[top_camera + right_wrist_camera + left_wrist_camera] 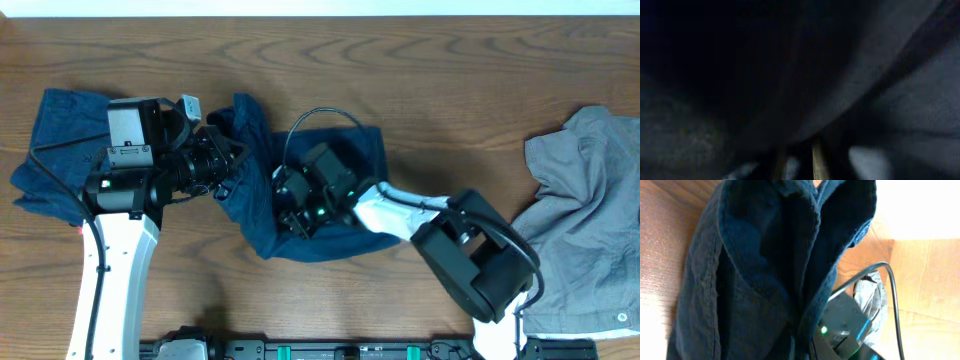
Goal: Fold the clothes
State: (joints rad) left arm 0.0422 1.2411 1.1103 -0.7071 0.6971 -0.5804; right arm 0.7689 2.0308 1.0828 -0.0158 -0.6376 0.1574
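Overhead camera: the left end effector (228,158) and the right end effector (290,205) meet nose to nose at a rumpled dark blue garment (350,150), the left tip at its edge and the right partly tucked in its folds near the cloth's left side. The left fingers are shut, likely clamped on fabric; the right pair is slightly apart. The overhead view partly hides the right tip in the cloth. The left wrist camera shows mostly bunched blue fabric rising close before the lens. The right wrist camera is all but blacked out by cloth lying against it.

The crowding suggests both are working one edge between them, likely gathering or lifting it so a fold can be laid over. The garment lies left of centre on the bench (420,70), mostly flat, with its left part lifted. More dark blue cloth shows beyond the left arm (125,190) at the far left; whether that is the same piece is unclear. A black cable (322,114) loops above the right end effector. Well apart at the right edge, a grey shirt (590,190) lies crumpled, apparently waiting its turn, and by the look of both pieces the folding has barely begun.
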